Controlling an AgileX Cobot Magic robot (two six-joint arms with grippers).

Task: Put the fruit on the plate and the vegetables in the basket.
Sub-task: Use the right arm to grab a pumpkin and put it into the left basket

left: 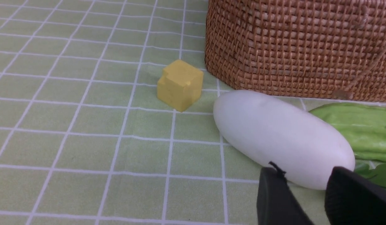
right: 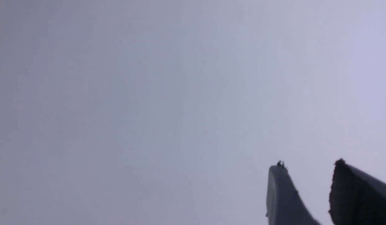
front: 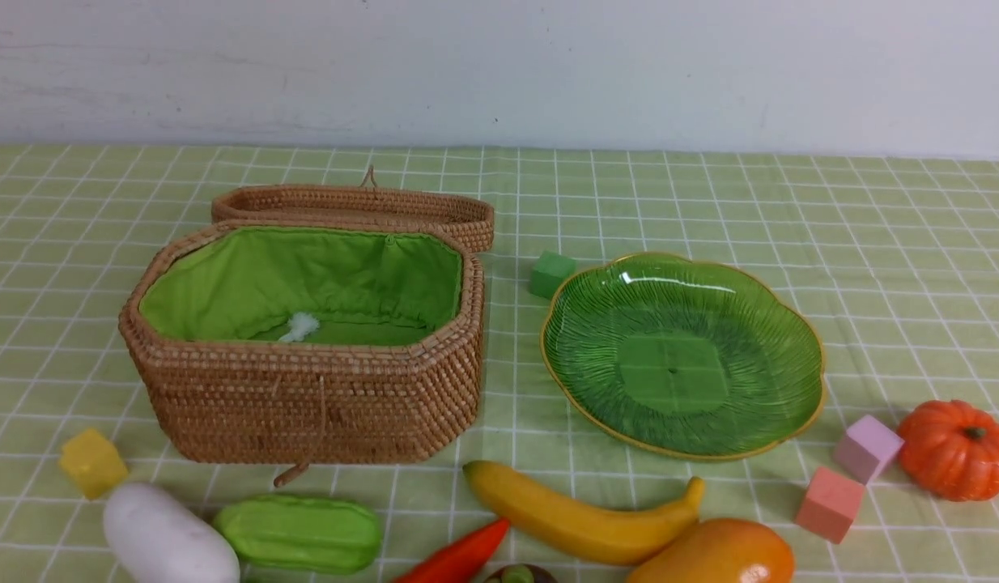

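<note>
Radish (left: 283,137): lying on the worktop (front: 710,186) before the open basket (front: 305,405); sorting is not yet beginning.
Left hand (left: 305,171): hovering spread, empty, at the radish's end.
Right hand (right: 307,165): hanging spread, empty.
Next: straddling the smooth radish, closing firmly.

This looks like a robot test bench set up for a sorting trial. The table (front: 872,243) is covered with a pale green cloth printed with a white grid and stands against a bare white painted wall (front: 499,65). The things near the left gripper (left: 304,175) are toy props: a smooth white oblong toy radish (left: 283,137) just beyond its fingertips and a small yellow foam cube (left: 180,84) farther out. The right gripper (right: 308,168) faces only a blank grey-white surface.
</note>
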